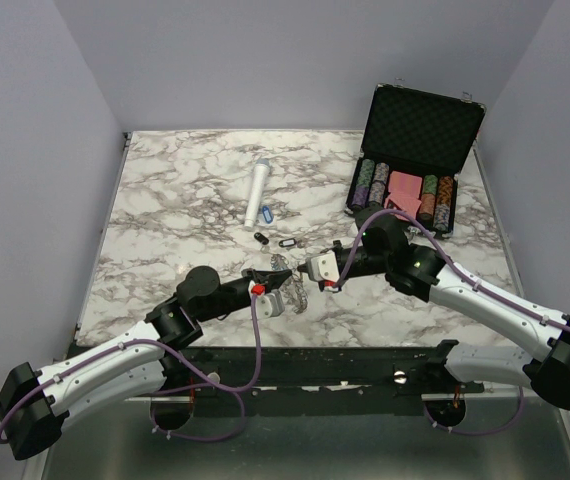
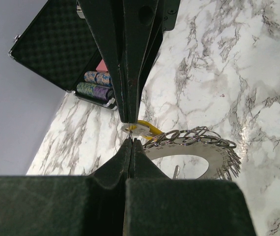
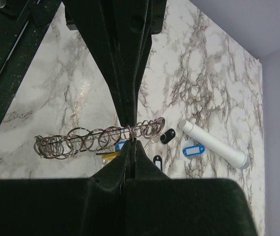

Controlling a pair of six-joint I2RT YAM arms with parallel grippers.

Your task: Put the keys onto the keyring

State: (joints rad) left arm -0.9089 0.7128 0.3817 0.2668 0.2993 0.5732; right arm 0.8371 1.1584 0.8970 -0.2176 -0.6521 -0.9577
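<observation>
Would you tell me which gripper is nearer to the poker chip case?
Right. The right gripper sits near-left of the case; the left gripper lies farther left, on the far side of the keyring.

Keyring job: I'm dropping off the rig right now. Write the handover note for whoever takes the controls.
Left gripper: shut, apparently on the yellow-tagged key at the keyring's edge.
Right gripper: shut on the keyring.
Loose on the table: blue-tagged key by the white cylinder, plain black tag, black tag with white label.
Done: cannot tell if any key is threaded. Left: thread yellow, then fetch the others.
</observation>
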